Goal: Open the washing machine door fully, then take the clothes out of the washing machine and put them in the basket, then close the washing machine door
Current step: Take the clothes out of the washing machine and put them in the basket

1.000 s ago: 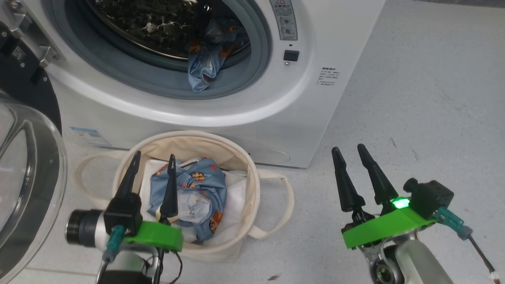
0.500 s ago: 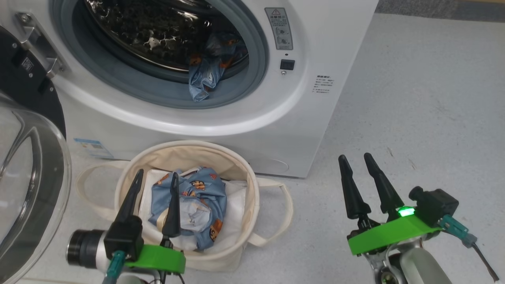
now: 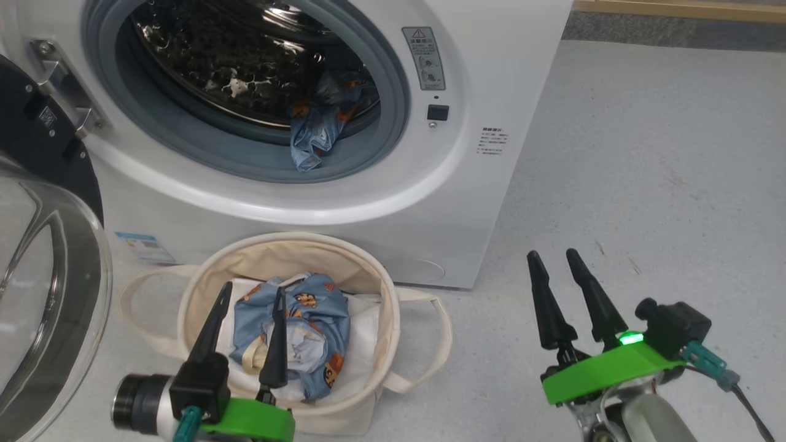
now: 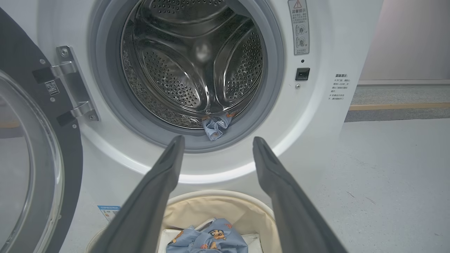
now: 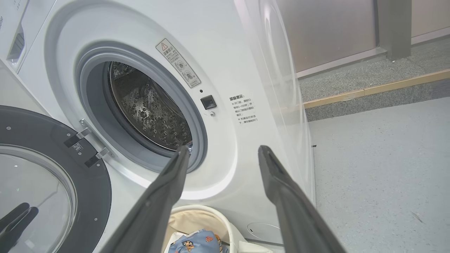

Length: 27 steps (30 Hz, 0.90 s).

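Left claw (image 3: 253, 288) hangs spread and empty over the basket (image 3: 393, 319), where some clothes (image 3: 310, 316) lie. Right claw (image 3: 551, 253), also spread and empty, hovers above the floor (image 3: 645, 184). Beyond, another garment (image 3: 313, 138) droops over the washing machine (image 3: 485, 73) seal, the washing machine door (image 3: 31, 141) standing wide open.

The left gripper (image 3: 254, 286) and right gripper (image 3: 551, 252) each had two long, tapering black fingers (image 3: 546, 313) on a bright green mount (image 3: 608, 368). A green light (image 3: 629, 337) glowed on the right mount, beside a black camera block (image 3: 675, 325) with a teal plug (image 3: 706, 362) and a dark cable (image 3: 746, 405). The forearm (image 3: 651, 423) was pale silver.
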{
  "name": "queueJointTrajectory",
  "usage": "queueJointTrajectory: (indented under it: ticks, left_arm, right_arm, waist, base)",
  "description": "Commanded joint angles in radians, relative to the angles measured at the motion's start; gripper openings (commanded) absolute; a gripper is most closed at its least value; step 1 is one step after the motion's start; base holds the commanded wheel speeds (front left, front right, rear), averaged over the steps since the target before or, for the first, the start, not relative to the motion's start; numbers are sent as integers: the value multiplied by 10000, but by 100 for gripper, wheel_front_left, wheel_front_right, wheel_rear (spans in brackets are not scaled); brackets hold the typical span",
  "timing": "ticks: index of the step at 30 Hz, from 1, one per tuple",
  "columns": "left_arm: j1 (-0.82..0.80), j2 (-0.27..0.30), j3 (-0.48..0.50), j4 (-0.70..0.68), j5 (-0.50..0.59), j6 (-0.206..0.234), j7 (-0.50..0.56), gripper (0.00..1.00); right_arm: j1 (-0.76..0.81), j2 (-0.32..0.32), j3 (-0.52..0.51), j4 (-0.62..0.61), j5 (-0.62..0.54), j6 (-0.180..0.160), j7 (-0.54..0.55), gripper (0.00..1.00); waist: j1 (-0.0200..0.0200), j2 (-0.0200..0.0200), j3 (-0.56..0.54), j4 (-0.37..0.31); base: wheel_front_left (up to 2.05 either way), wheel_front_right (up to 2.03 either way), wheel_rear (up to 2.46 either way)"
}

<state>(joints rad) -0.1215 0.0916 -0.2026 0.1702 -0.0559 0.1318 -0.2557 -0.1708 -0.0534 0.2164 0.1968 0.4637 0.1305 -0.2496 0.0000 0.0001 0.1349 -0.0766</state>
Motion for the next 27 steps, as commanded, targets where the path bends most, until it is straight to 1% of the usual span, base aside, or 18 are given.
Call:
queueJointTrajectory:
  ticks: [1,15,27]
  left_arm:
    - [-164,-27,361,-304,2,-3,-61,100]
    - [-94,-122,343,-406,88,-61,-61,100]
    - [145,-181,289,-265,103,-115,-61,100]
  right_arm:
    - [31,32,228,-273,5,2,-122,100]
    - [54,32,227,-288,-14,2,-122,100]
    - [260,32,241,-174,77,2,-122,100]
  waist:
    - [0,-1,-23,-15]
    - [0,-1,-31,-30]
    - [0,-1,-416,-117]
  base:
    - [0,0,0]
    - [0,0,0]
    - [0,0,0]
